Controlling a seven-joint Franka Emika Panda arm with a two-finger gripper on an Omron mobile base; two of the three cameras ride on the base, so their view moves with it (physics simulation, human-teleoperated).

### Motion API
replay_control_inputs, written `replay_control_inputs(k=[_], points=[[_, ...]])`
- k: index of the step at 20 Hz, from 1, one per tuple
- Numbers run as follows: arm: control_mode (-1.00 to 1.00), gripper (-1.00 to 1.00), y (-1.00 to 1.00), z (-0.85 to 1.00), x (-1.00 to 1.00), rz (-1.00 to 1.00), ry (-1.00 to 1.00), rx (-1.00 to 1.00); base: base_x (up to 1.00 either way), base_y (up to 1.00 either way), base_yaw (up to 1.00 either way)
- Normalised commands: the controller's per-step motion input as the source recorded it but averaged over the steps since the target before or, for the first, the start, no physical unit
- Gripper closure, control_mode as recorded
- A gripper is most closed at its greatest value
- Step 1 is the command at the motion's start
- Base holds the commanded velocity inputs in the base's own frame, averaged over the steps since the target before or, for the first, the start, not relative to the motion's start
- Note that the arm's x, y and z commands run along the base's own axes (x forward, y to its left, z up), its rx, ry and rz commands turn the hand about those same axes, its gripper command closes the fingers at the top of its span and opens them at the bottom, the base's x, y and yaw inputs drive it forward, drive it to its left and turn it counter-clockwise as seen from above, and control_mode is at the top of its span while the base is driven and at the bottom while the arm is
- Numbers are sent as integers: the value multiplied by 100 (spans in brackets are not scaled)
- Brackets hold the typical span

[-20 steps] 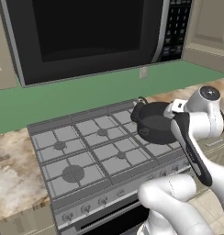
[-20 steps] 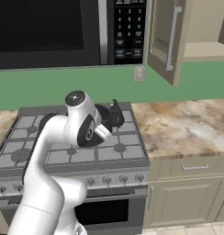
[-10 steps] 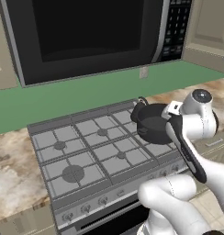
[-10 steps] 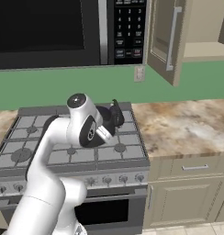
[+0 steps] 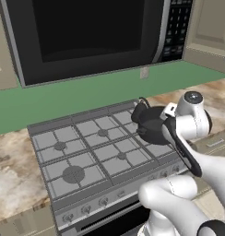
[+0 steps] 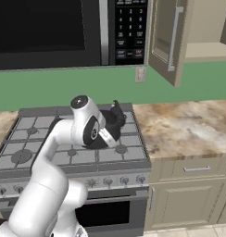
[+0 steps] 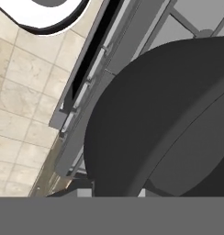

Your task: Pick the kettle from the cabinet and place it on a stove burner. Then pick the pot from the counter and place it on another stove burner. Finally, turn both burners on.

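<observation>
wall (image 6: 64,85): green | microwave (image 5: 86,37): black, above range | floor (image 7: 17,92): beige tile | drawer units (image 6: 193,194): beige

A big black microwave (image 5: 91,34) hangs on the far wall, with buttons (image 6: 129,28) on its right side. Below it is a green wall (image 6: 64,88) with a small white plug (image 6: 141,74). The floor (image 7: 17,92) has pale tiles.

So the pot (image 5: 153,124) is over the right side of the stove (image 5: 82,152), with the kettle (image 6: 117,115) just behind it at the back right corner. Microwave (image 5: 86,37) hangs above the stove. Counter (image 6: 184,125) runs off to the right, and the cabinet (image 6: 168,39) with its door swung open is up above that.
</observation>
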Motion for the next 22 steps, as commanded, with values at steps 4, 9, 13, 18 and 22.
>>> replay_control_inputs(k=[4, 9, 13, 18, 22], points=[[-100, 100, -19, -12, 4, -3, 0, 0, 0, 0, 0], [-100, 100, -21, -4, 0, -2, 0, 0, 0, 0, 0], [-100, 100, -14, -2, 0, -1, 0, 0, 0, 0, 0], [-100, 100, -5, -6, 0, -1, 0, 0, 0, 0, 0], [-100, 100, -1, -13, 2, -1, 0, 0, 0, 0, 0]])
